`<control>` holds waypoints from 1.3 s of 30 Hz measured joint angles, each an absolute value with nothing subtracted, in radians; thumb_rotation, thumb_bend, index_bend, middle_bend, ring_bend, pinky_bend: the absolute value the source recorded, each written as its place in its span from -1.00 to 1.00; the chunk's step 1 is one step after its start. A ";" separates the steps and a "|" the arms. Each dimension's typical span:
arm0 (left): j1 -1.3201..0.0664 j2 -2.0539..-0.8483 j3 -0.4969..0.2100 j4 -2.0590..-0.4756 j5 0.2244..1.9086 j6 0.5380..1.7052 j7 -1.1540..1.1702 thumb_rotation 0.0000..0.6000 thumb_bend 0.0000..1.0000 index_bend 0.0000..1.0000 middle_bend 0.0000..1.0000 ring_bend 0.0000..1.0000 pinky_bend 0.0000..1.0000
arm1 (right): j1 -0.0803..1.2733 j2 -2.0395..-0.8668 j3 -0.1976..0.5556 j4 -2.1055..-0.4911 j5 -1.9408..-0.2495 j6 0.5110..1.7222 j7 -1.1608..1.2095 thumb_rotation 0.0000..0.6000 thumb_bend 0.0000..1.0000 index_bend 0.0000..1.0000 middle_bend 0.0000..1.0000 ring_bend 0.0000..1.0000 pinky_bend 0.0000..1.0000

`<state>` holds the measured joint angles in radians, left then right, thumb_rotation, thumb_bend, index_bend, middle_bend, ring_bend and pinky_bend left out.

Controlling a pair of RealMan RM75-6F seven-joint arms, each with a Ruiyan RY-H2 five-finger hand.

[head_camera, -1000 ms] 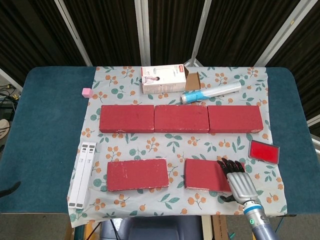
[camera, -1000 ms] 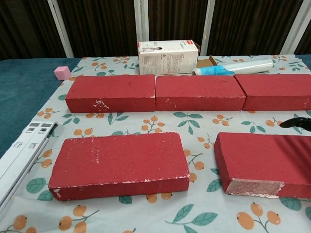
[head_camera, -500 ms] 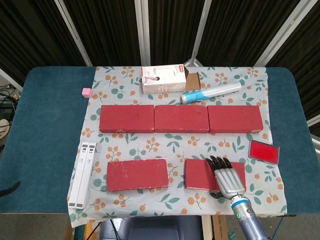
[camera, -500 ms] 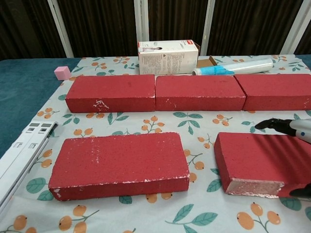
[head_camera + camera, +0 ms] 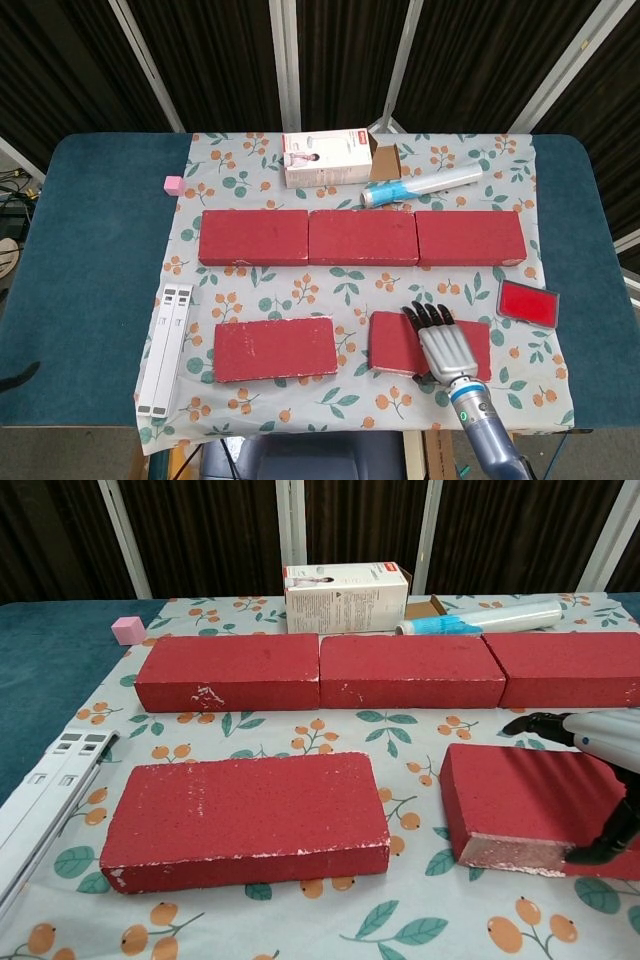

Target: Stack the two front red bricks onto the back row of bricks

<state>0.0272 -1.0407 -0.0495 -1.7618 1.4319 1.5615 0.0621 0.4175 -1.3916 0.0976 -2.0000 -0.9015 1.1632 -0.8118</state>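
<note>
Red brick fills most of what I see: three bricks sit end to end in the back row (image 5: 362, 238) across the floral cloth (image 5: 270, 290), and two more lie in front of them. The front left brick (image 5: 275, 349) lies flat by itself, with nothing touching it. My right hand (image 5: 440, 342) lies over the front right brick (image 5: 395, 344), palm down, its dark fingertips (image 5: 428, 317) reaching past the brick's far edge. In the chest view the thumb hooks down against the near face while the fingers drape over the far edge, so the hand holds the brick across its width. The near left corner of that brick looks slightly raised off the cloth, though I cannot be sure. My left hand shows only as a dark fingertip at the head view's left edge.

Behind the back row stand a white carton (image 5: 328, 159) and a blue-and-clear tube (image 5: 420, 185) lying on its side. A small pink cube (image 5: 173, 184) rests on the teal desk (image 5: 90, 260) just beside the cloth's left edge. A white folded strip (image 5: 165, 349) lies along the cloth's left side, and a flat red tray (image 5: 528, 301) sits to the right of the held brick.
</note>
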 measured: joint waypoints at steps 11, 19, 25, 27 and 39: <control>0.023 -1.048 -0.047 -1.770 1.426 1.554 0.096 1.00 -1.00 -0.88 -1.00 -1.00 -0.74 | 0.457 -1.375 0.089 -1.985 -0.813 1.157 -0.838 1.00 -0.70 -1.00 -1.00 -1.00 -1.00; 0.020 -1.050 -0.046 -1.776 1.422 1.547 0.111 1.00 -1.00 -0.88 -1.00 -1.00 -0.74 | 0.480 -1.365 0.079 -1.976 -0.773 1.156 -0.846 1.00 -0.70 -1.00 -0.78 -1.00 -1.00; 0.020 -1.050 -0.044 -1.779 1.423 1.545 0.114 1.00 -1.00 -0.88 -1.00 -1.00 -0.74 | 0.499 -1.364 0.071 -1.969 -0.751 1.154 -0.852 1.00 -0.70 -1.00 -0.68 -1.00 -1.00; 0.020 -1.049 -0.044 -1.780 1.422 1.545 0.113 1.00 -1.00 -0.88 -1.00 -1.00 -0.74 | 0.503 -1.362 0.069 -1.970 -0.746 1.156 -0.856 1.00 -0.70 -0.96 -0.65 -1.00 -1.00; 0.020 -1.047 -0.044 -1.780 1.423 1.546 0.107 1.00 -1.00 -0.88 -1.00 -1.00 -0.74 | 0.520 -1.337 0.065 -1.999 -0.749 1.178 -0.836 1.00 -0.69 -0.65 -0.63 -1.00 -1.00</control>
